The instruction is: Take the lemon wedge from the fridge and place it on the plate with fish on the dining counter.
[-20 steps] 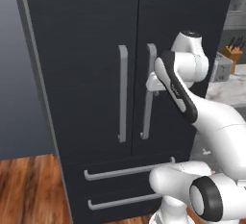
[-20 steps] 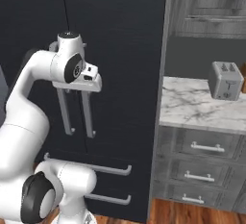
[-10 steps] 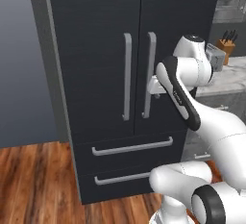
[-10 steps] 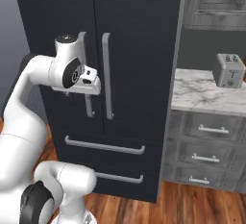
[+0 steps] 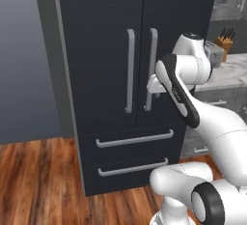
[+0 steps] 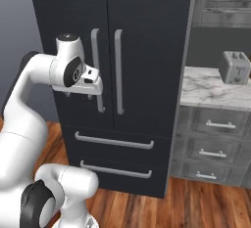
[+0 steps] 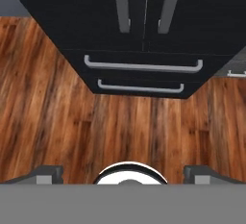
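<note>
The robot's gripper hangs with its jaws spread wide and nothing between them, its two dark fingertips set far apart over the wooden floor, touching nothing. The hand is held in front of the fridge, just before the long grey vertical handles where the two upper doors meet, with the camera on it looking down at the two lower drawers. The tall black fridge stands fully closed, both doors and both drawers shut, so its contents are hidden and the lemon wedge cannot be seen. To the right of the fridge, a marble counter over grey drawers carries a silver toaster, and a knife block stands farther back.
</note>
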